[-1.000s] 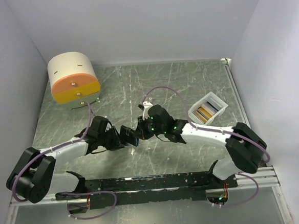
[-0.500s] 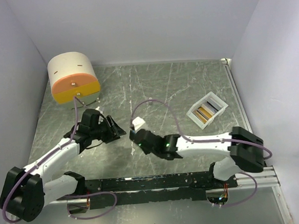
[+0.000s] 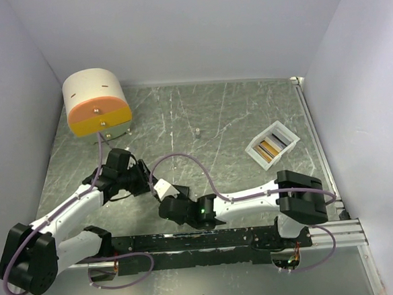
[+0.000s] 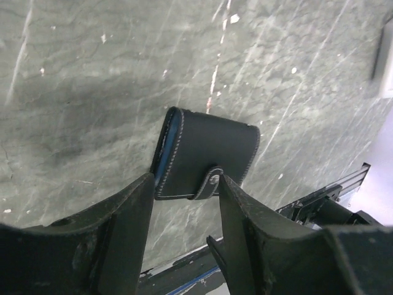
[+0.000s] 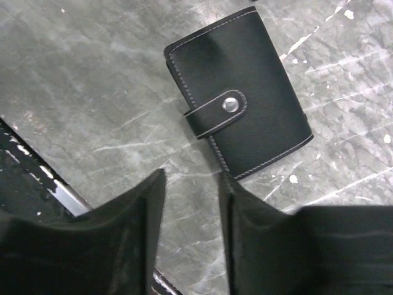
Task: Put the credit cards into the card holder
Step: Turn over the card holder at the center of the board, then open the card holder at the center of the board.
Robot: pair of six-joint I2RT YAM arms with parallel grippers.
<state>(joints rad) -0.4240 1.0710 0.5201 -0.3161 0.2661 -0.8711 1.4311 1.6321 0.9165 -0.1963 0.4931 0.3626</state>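
Heads up, it's tight around the card holder (image 5: 239,126). Your left gripper (image 4: 186,179) sits over it with jaws spread, and the right gripper (image 5: 191,175), also parted, hangs just beside it. The right arm (image 3: 247,196) lies across the front of the desk (image 3: 248,110), with its cable (image 3: 184,157) looping up. Behind that you've got open marble, apart from a small peg (image 3: 197,132), the drawer box (image 3: 98,104) back-left and the white tray (image 3: 273,144) on the right.

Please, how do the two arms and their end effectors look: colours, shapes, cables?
Both arms have white link shells with bulky black joint housings: left arm, right arm. A thin lilac cable loops along each. Small green lights glow near the right wrist. The left end effector and right end effector each have two broad, matte black fingers tapering to the tips.
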